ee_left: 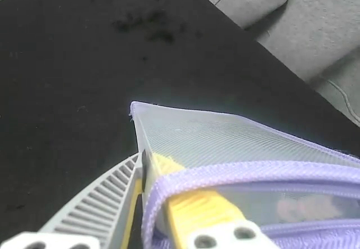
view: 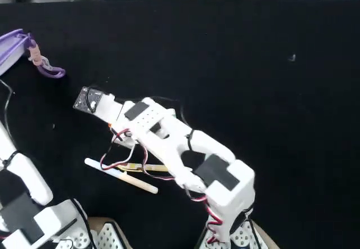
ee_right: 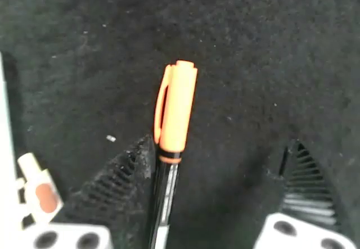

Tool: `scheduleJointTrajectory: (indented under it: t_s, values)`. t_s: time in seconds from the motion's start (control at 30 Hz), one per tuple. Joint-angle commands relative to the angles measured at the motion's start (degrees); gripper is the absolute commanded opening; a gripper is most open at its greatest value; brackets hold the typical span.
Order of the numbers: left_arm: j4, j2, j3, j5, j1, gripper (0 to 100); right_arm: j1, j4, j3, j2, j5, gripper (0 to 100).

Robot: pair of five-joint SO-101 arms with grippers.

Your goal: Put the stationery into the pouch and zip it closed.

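Right tool [ee_right: 219, 143] — ribbed, jaws apart — straddles slim orange-capped pen [ee_right: 175, 105].

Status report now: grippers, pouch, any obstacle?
Left gripper shut on pouch. Right gripper open around orange-capped pen. White pen lies nearby.

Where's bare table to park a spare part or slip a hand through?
Free: the right half of the table, from the right arm out to the right edge, and the far strip between the pouch and that edge. Crowded: near-left, where loose stationery, cables and the left arm bunch together.
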Motion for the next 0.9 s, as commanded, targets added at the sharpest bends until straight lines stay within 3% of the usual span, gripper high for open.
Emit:
scheduleJointTrajectory:
  t_s: [0.0,0.1,0.3,0.53,0.87]
  values:
    - [-0.09,-0.44,-3.38,0.53,-0.4,3,0.44,-0.26,-5.32,2.07,-0.09,34.5]
    - [-0.09,-0.44,-3.38,0.53,-0.4,3,0.53,4.04,-9.89,4.53,0.0,29.2]
    - [0.26,-0.88,-3.3,0.53,1.1,3,1.58,10.46,-17.1,7.69,0.09,1.7]
    - [2.46,-0.97,-4.53,0.53,6.55,3,7.65,13.45,-19.65,4.26,0.0,1.1]
    - [18.81,-0.35,-20.18,0.18,23.16,3,19.78,14.59,-17.27,-15.6,-0.26,1.1]
